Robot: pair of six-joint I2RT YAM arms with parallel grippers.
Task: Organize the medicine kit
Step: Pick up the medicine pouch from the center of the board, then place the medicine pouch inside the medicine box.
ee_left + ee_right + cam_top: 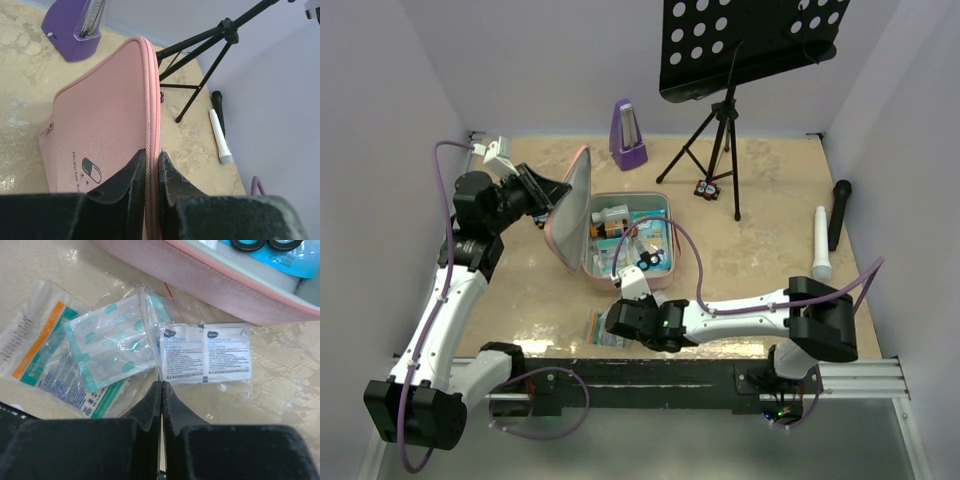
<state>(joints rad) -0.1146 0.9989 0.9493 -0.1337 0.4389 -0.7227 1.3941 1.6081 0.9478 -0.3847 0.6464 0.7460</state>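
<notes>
The pink medicine kit lies open mid-table with small boxes and packets inside. Its lid stands upright, and my left gripper is shut on the lid's zip edge, holding it up at the left. On the table in front of the kit's pink wall lies a clear bag of white packets. My right gripper is shut on that bag's near corner, low over the table. Left of it lie a teal-printed clear packet and an orange-striped packet.
A purple metronome stands at the back. A black music stand's tripod stands behind the kit, a small dark object at its foot. A white tube and a black microphone lie at the right.
</notes>
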